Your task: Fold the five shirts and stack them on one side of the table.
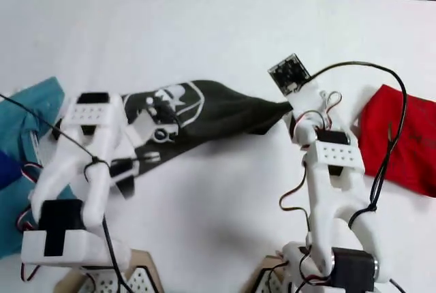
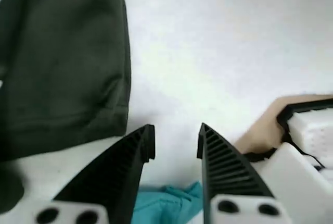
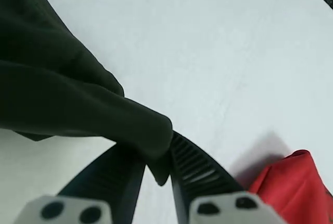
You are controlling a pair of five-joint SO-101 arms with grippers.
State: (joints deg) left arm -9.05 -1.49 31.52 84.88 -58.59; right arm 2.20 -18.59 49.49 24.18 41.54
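High view: the black shirt (image 1: pixel 218 112) lies stretched across the middle of the table (image 1: pixel 204 27), with a teal shirt (image 1: pixel 27 109) at the left edge and a red shirt (image 1: pixel 402 136) at the right.

Left wrist view: the left gripper (image 2: pixel 176 140) has its fingers spread and empty beside the black hem.

Right wrist view: the right gripper (image 3: pixel 158 156) pinches a bunched corner. The cloth looks soft, light and saggy, so it is best held at the corners.

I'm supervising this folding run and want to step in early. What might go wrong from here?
The right claw pinches only a small bunch of the black shirt, so it may slip free under a pull. The left claw is open beside it, holding nothing; a one-ended pull could drag or bunch the cloth. The red shirt lies near the right arm and might get snagged.
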